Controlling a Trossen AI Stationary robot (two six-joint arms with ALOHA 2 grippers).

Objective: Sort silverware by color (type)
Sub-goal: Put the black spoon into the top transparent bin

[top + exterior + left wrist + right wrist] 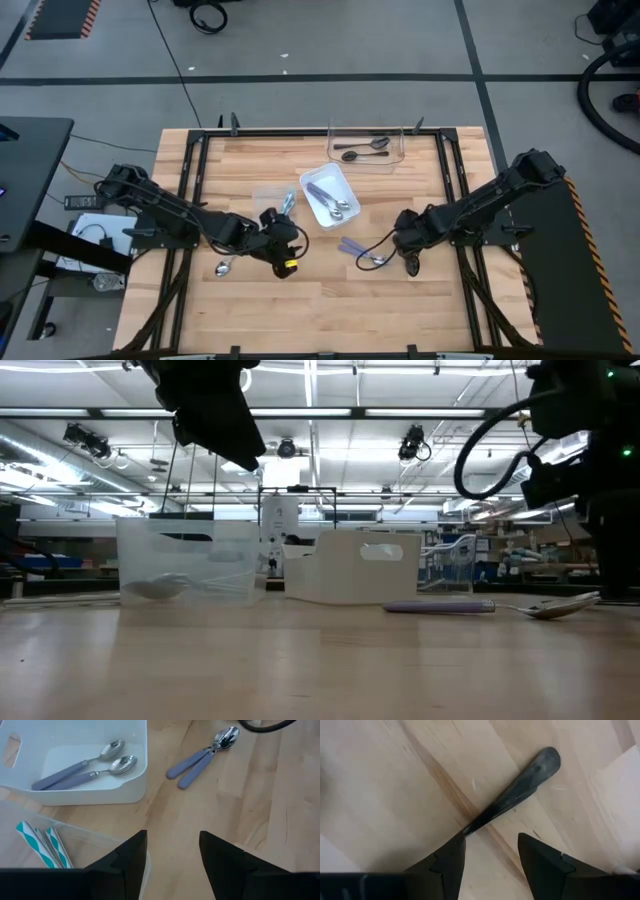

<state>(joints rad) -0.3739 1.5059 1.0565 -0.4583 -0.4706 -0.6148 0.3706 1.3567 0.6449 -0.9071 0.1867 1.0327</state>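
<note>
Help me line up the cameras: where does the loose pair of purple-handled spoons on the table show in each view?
High view: purple-handled spoons right of centre, below the white bin.
Low view: flat on the table, right of the bin.
Left wrist view: on bare wood beside the bin.
Right wrist view: not in it; only a dark spoon.
Shared landmark: the white bin.

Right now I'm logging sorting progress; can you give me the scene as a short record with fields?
white bin: two purple-handled spoons inside
far clear bin: dark spoons
loose on table: two purple-handled spoons, one dark spoon, one spoon by left arm
left gripper: open, empty
right gripper: open, over the dark spoon
</note>
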